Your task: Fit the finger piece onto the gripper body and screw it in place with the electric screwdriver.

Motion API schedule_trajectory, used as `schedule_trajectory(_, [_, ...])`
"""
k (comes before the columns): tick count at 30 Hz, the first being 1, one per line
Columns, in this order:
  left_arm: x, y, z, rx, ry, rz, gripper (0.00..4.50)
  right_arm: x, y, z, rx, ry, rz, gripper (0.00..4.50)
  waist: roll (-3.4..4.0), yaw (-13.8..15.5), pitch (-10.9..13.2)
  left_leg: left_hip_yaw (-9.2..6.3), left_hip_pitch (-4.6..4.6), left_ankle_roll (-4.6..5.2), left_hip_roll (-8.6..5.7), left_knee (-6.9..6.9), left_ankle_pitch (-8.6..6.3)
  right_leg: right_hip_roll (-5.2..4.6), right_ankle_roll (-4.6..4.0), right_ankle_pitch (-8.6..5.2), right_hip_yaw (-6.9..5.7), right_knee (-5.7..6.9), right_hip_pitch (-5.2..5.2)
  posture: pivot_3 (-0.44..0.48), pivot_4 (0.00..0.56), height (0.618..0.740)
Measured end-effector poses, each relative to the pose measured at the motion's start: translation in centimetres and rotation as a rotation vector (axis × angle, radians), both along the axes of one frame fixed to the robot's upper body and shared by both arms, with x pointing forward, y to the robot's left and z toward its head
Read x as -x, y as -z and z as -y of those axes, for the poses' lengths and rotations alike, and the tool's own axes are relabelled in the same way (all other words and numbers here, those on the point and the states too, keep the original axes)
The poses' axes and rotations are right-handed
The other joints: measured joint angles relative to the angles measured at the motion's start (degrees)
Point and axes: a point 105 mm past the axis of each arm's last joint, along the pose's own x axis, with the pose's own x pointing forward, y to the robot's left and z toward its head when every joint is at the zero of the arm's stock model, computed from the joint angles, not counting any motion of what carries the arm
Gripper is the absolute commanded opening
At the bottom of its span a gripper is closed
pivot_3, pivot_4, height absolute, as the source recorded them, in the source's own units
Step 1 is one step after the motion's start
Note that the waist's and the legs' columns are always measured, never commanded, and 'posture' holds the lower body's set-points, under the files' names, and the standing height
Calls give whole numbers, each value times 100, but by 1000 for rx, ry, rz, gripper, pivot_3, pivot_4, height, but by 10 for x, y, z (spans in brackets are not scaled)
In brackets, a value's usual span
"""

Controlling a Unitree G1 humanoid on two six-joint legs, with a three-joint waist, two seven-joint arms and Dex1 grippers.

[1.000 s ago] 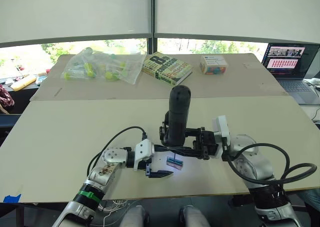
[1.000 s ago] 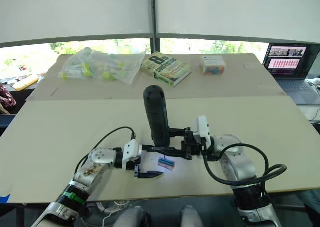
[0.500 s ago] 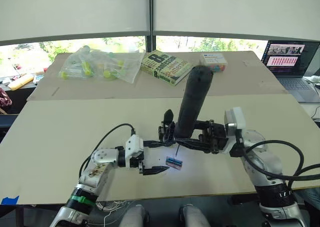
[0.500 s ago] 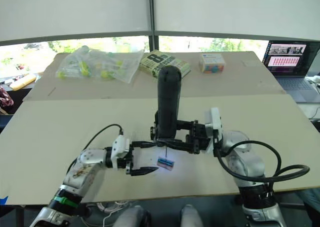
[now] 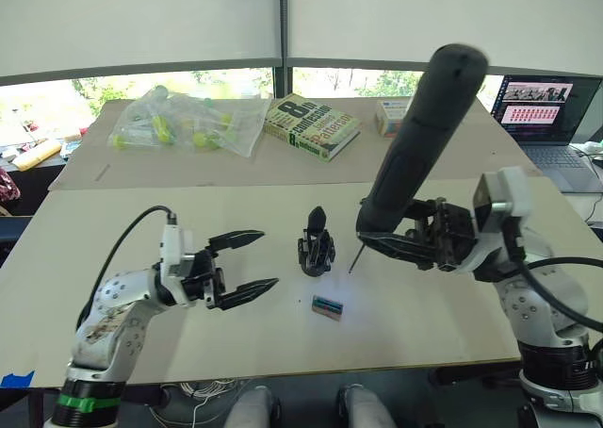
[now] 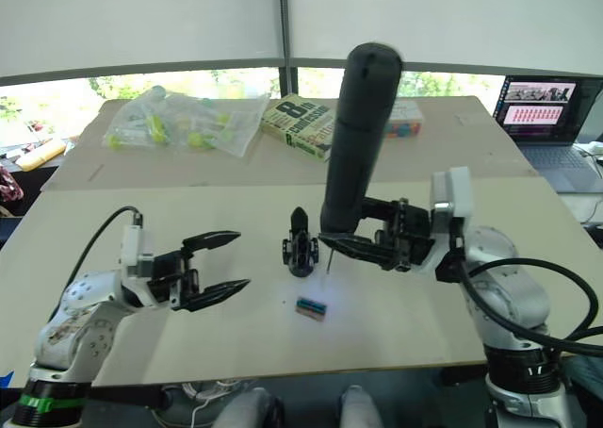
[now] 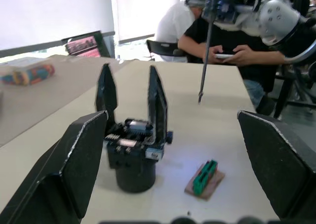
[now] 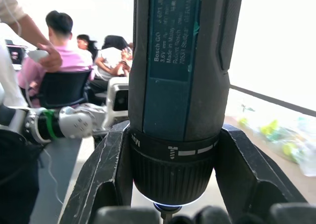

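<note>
The big pale table (image 5: 113,230) has lots of bare room around the middle, where the work is. Its near edge runs close below both arms. A browner, darker surface sits behind it, holding a crinkly clear plastic bag of yellow-green tubes (image 5: 184,122), a thick green and white book (image 5: 314,126) and a small box with coloured dots (image 6: 403,126). An open laptop with a lit screen (image 5: 544,117) sits past the far right corner.

The long, thick, matte-black electric screwdriver (image 5: 415,155) is the biggest thing in the air. It leans so its round end tips up and to the right, and its thin metal bit (image 5: 354,256) points down at the table, just right of the gripper body and not touching it. The right gripper (image 5: 415,244) is clamped around the screwdriver's lower end, with its arm reaching in from the right, held above the table.

The left gripper (image 5: 252,261) hangs well above the table on the left, pointing sideways at the middle, and its two black fingers (image 5: 237,238) are spread wide apart with nothing between them. There is bare table between it and the gripper body.

The small black squat gripper body (image 5: 316,245) stands upright in the middle of the table, with pointed black fingers sticking up. In the left wrist view, two fingers rise from it side by side (image 7: 131,150).

The little green-and-black block (image 5: 327,306) lies flat just in front of the gripper body, a bit to the right, not touching it.

I cannot pick out the finger piece apart from the body.
</note>
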Motion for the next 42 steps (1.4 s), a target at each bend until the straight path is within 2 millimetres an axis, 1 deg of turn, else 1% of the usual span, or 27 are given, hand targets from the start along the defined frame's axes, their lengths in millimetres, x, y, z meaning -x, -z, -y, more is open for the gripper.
schedule_trajectory(4, [2,-5,-13,-7,-45,10,4442,1,-7,5,6,3,2,1956,-2,0,1,0,0,0,2,1,0,4,-1,-1,2,-1,1,0,150,740])
schedule_trajectory(7, [1,-9,-29,-30,-110,9,4442,1,-12,4,5,-5,6,1956,-3,0,2,1,0,0,3,0,0,5,-1,-1,3,-1,0,0,150,740])
schedule_trajectory(10, [3,0,-35,-57,-134,-25,4442,2,-15,4,7,-5,11,1956,-3,0,2,2,0,0,3,0,0,5,-1,-2,3,-2,0,0,150,740])
schedule_trajectory(14, [-6,18,-36,-112,-177,-58,4442,3,-16,3,5,-13,3,1956,-4,26,3,2,-1,0,1,2,0,5,-1,-2,3,-2,3,0,150,740])
schedule_trajectory(16, [-14,26,-28,-129,-181,-69,4442,2,-18,2,2,-11,8,1956,-5,32,3,2,-1,0,-1,3,0,4,-1,-1,3,-2,4,0,150,740])
schedule_trajectory(18, [-19,35,-13,-148,-150,-78,4442,2,-22,0,1,-18,21,1956,-6,22,4,3,-2,0,-1,3,0,5,0,-1,4,-3,3,0,150,740])
schedule_trajectory(19, [-23,42,-2,-162,-125,-84,4442,2,-23,-1,0,-21,26,1956,-6,20,4,3,-1,0,-1,2,0,5,0,-1,4,-2,3,0,150,740])
schedule_trajectory(21, [-28,50,10,-203,-112,-75,4442,2,-23,-1,1,-23,25,1956,-8,19,5,3,-3,0,-1,1,0,7,0,0,3,-1,2,0,150,740])
schedule_trajectory(24, [-45,55,31,-206,-134,-69,4442,2,-22,-2,6,-30,17,1956,-8,21,5,2,-3,0,-1,3,0,6,0,2,4,1,3,0,150,740])
schedule_trajectory(27, [-52,60,46,-203,-138,-80,4442,2,-21,-3,9,-33,11,1956,-8,12,5,2,-4,0,-1,3,0,5,2,2,5,0,2,0,150,740])
schedule_trajectory(30, [-52,69,57,-210,-119,-113,4442,2,-21,-3,9,-33,10,1956,-8,-9,5,2,-3,0,0,1,0,6,2,2,5,1,0,0,150,740])
schedule_trajectory(32, [-52,79,63,-225,-111,-144,4442,2,-21,-3,11,-34,9,1956,-8,1,5,2,-3,0,0,2,0,7,2,2,4,3,0,0,150,740])
schedule_trajectory(35, [-57,88,67,-239,-122,-174,4442,3,-21,-4,15,-37,5,1956,-9,10,5,2,-4,1,0,4,0,6,2,2,5,2,0,0,150,740])
schedule_trajectory(42, [-73,88,76,-246,-152,-131,4442,3,-20,-5,17,-41,1,1956,-9,31,5,1,-4,1,-3,6,1,2,3,3,5,2,4,0,150,740])
